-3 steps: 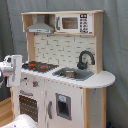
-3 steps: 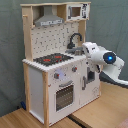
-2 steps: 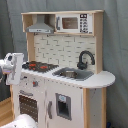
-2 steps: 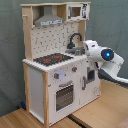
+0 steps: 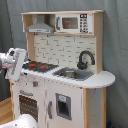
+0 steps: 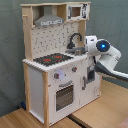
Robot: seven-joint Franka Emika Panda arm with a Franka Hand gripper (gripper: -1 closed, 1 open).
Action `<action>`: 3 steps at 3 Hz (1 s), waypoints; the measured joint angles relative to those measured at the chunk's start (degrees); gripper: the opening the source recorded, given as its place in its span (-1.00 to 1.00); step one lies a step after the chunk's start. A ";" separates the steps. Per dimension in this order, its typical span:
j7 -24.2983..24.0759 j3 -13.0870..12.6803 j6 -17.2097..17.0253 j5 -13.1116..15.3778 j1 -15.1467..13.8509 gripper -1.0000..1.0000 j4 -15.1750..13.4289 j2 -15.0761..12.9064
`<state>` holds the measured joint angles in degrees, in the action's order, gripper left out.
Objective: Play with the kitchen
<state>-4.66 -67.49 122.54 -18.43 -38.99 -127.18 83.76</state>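
Your pincer is released. You also see the arm's white wrist (image 6: pixel 102 48), which has risen a little over the last second and now sits right by the sink (image 5: pixel 74 74) end of the counter. The black faucet (image 6: pixel 74 40) is just past it, the stovetop (image 6: pixel 53 59) further along. Looks like you're lining up on the sink side.
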 joint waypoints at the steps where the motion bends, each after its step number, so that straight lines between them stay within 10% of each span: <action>1: -1.26 1.70 -3.57 -0.96 -2.80 1.00 2.94 -1.35; 3: -3.00 4.08 -10.01 -4.27 -8.82 1.00 8.80 -5.17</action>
<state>-7.65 -63.41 112.53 -22.70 -47.81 -118.38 78.59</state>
